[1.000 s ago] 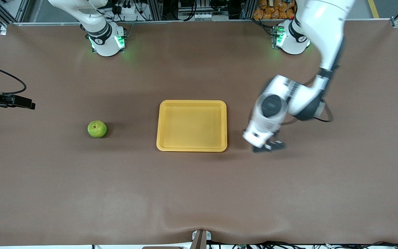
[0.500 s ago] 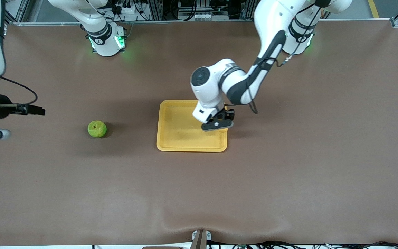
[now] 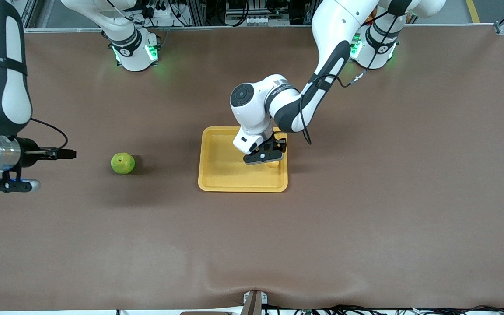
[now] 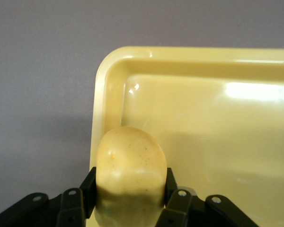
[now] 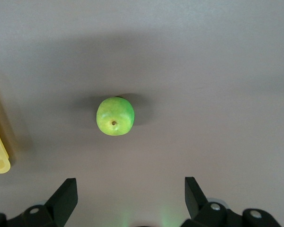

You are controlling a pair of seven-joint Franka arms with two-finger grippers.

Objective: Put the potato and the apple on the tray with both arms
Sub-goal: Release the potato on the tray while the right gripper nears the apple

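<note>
You'll find no text, label, brand or number you can read here. A dark band on the left arm (image 3: 278,94) carries small lettering, but it is too small to make out.

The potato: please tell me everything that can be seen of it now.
The potato is a small pale yellow oblong lump with faint specks and a matte, slightly bumpy skin. The left gripper is shut on it, one black finger pressing each side. It is held over the yellow tray, close to a corner by the rim. Whether it touches the tray floor cannot be told.
</note>
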